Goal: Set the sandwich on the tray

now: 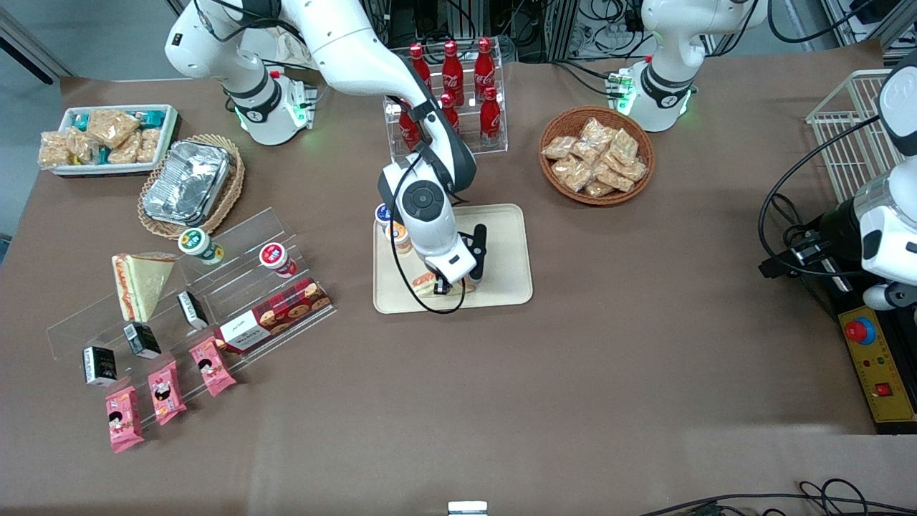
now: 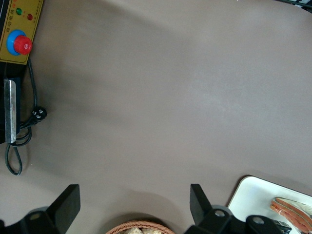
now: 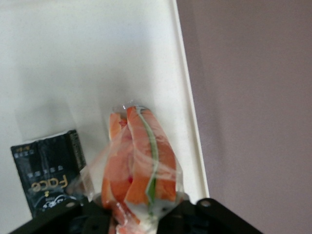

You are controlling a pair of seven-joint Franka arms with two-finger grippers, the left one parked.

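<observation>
My right gripper (image 1: 439, 287) hangs low over the cream-beige tray (image 1: 503, 266), near the tray's edge closest to the front camera. It is opening around the sandwich (image 1: 427, 284), a clear-wrapped wedge with thick orange filling and a green strip (image 3: 139, 161). The wrapper's end lies between the black fingers (image 3: 200, 217) of the gripper (image 3: 141, 217). The tray's surface (image 3: 97, 58) lies under the sandwich, and its rim (image 3: 192, 122) runs close beside it. I cannot tell whether the sandwich touches the tray. The parked arm's wrist view shows the sandwich (image 2: 292, 212) over the tray's corner (image 2: 253, 195).
A black packet (image 3: 46, 173) lies on the tray beside the sandwich. Two small cups (image 1: 392, 223) stand at the tray's corner farther from the camera. A second wedge sandwich (image 1: 140, 283) sits on the acrylic stand on the side away from the tray. The cola bottle rack (image 1: 448, 93) and the snack basket (image 1: 597, 154) stand farther back.
</observation>
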